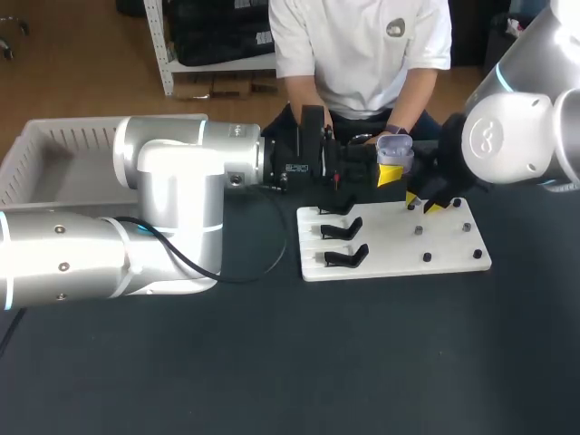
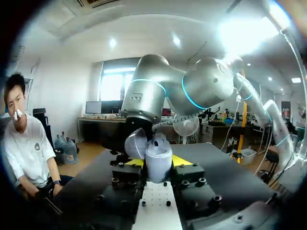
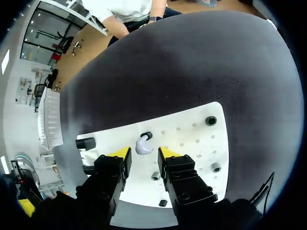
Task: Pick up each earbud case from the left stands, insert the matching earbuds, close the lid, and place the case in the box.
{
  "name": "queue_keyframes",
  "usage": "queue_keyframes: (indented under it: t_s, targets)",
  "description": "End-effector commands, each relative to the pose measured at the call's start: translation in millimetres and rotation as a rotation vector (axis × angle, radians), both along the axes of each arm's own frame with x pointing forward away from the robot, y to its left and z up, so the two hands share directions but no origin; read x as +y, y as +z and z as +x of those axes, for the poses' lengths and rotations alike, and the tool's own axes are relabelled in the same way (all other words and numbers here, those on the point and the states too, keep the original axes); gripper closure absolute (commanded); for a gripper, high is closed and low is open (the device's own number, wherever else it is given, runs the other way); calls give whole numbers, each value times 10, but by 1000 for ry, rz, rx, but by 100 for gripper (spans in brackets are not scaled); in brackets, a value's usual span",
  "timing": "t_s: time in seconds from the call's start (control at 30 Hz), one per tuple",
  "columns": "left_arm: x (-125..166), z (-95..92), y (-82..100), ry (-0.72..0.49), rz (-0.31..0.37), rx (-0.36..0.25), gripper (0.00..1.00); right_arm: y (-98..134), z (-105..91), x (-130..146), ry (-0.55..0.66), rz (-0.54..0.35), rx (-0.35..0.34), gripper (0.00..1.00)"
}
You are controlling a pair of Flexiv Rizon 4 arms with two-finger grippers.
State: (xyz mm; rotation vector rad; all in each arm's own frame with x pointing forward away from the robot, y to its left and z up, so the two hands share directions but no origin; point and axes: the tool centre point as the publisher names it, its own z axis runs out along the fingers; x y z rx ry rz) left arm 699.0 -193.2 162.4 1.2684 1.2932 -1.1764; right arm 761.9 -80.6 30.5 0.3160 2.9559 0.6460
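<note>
My left gripper (image 2: 159, 164) pinches the open earbud case (image 1: 395, 146) above the white board (image 1: 453, 263). My right gripper (image 3: 144, 154) hangs spread over an earbud (image 3: 142, 145), likely my next grasp.

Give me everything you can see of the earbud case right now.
The case is pale lavender, rounded, smooth plastic by its look. Its lid is hinged open, tipped to one side. It stands upright, clamped from both sides between the left gripper and its yellow tips, in the air above the white board. Whether earbuds are inside cannot be seen.
</note>
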Motion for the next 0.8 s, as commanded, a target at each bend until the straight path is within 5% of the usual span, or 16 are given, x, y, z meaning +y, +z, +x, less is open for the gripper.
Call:
queue_keyframes:
  t_s: [0.03, 0.8]
  targets:
    - [-4, 4, -13, 1, -5, -3, 100, -7, 12, 17, 3, -1, 3, 66]
    - [-4, 4, -13, 1, -5, -3, 100, -59, 63, 12, 8, -3, 17, 69]
